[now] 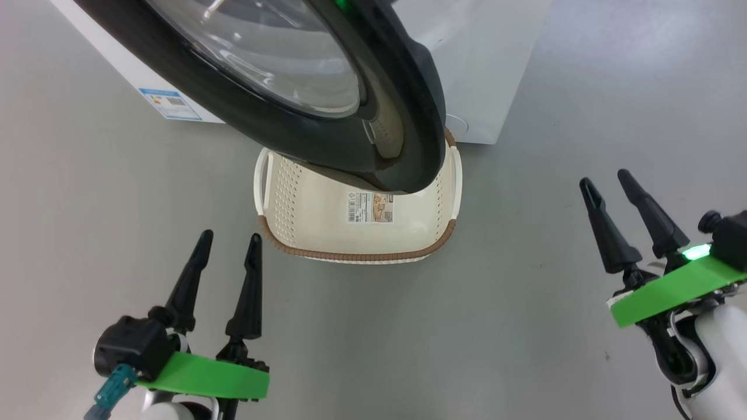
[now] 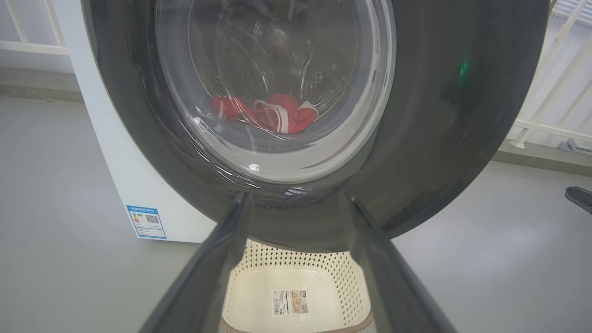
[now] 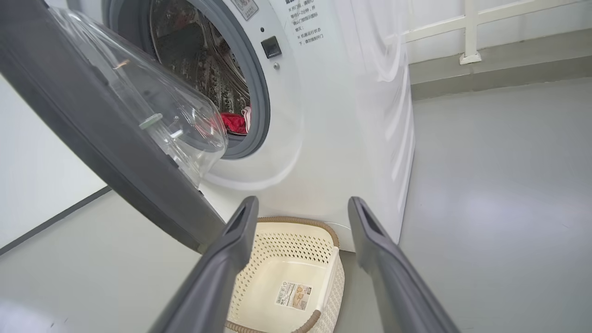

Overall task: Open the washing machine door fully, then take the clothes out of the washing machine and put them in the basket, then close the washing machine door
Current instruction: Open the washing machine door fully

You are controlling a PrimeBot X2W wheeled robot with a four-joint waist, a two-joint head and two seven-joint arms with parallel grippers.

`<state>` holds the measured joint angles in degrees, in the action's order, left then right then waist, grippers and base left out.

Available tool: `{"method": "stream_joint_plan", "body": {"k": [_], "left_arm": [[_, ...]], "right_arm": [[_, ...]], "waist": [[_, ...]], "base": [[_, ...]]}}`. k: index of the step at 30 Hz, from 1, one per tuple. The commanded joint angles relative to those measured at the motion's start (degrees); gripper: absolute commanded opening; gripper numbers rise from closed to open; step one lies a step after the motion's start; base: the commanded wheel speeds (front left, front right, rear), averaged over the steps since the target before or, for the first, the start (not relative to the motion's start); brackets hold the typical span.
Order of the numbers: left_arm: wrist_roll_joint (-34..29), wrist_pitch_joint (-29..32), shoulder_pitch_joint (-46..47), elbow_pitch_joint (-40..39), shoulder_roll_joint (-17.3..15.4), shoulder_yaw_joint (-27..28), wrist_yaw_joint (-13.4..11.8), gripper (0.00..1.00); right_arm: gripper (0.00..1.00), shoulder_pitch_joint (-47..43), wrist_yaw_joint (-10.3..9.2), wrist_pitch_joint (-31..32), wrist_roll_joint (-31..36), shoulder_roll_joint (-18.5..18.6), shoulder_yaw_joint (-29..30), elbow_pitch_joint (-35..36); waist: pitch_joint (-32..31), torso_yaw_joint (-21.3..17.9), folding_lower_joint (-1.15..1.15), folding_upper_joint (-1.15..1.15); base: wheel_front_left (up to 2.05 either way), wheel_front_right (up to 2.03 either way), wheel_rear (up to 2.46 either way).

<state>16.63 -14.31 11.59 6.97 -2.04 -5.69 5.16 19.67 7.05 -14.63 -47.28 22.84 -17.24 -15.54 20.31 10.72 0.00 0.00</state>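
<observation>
Spread wide and empty, high over grey floor (image 1: 87, 192): dark two-fingered left end effector (image 1: 230, 235) and right end effector (image 1: 605, 178), both apart from everything.
Swung out partway above small cream-white perforated plastic basket (image 1: 350, 255): large round black-rimmed, glass-bowled washing machine door (image 1: 262, 122), judged not yet fully open. Lying inside steel drum (image 3: 203, 69) of big white front-loading washing machine (image 3: 323, 138): bright red, white-striped clothes (image 2: 277, 115). Nothing in basket except a sticker (image 1: 370, 208) on its bottom. Left to do: widen door, lift clothes out, drop them in basket, shut door.
</observation>
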Motion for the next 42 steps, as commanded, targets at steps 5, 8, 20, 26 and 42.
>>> {"method": "stream_joint_plan", "body": {"k": [5,8,20,26,42], "left_arm": [[-0.39,-0.69,-0.48,-1.03,-0.84,1.95,0.34,1.00],[-0.33,-0.69,-0.52,-1.05,-0.84,1.94,0.28,1.00],[-0.27,-0.69,-0.74,-1.38,-0.84,1.74,0.17,1.00],[-0.34,-0.69,-0.87,-1.29,-0.84,1.61,0.20,1.00],[-0.20,-0.69,-1.55,-1.32,-0.84,1.01,0.01,1.00]], "right_arm": [[1.00,-4.77,0.44,-0.36,8.36,-4.02,7.07,4.41],[1.00,-7.20,0.44,-0.36,13.29,-6.70,11.29,6.76],[1.00,-15.54,0.44,-0.37,21.01,-13.89,20.19,11.19],[1.00,-15.78,0.44,-0.37,21.72,-14.30,20.25,10.77],[1.00,-13.97,0.44,-0.37,21.62,-13.32,18.01,11.04]], "waist": [[-0.01,0.24,0.00,0.00],[-0.16,0.39,0.00,0.00],[-0.35,0.82,0.00,0.00],[-0.58,0.67,0.00,0.00],[-1.44,0.97,0.00,0.00]], "base": [[0.00,0.00,0.00],[0.00,0.00,0.00],[0.00,0.00,0.00],[0.00,0.00,0.00],[0.00,0.00,0.00]]}}
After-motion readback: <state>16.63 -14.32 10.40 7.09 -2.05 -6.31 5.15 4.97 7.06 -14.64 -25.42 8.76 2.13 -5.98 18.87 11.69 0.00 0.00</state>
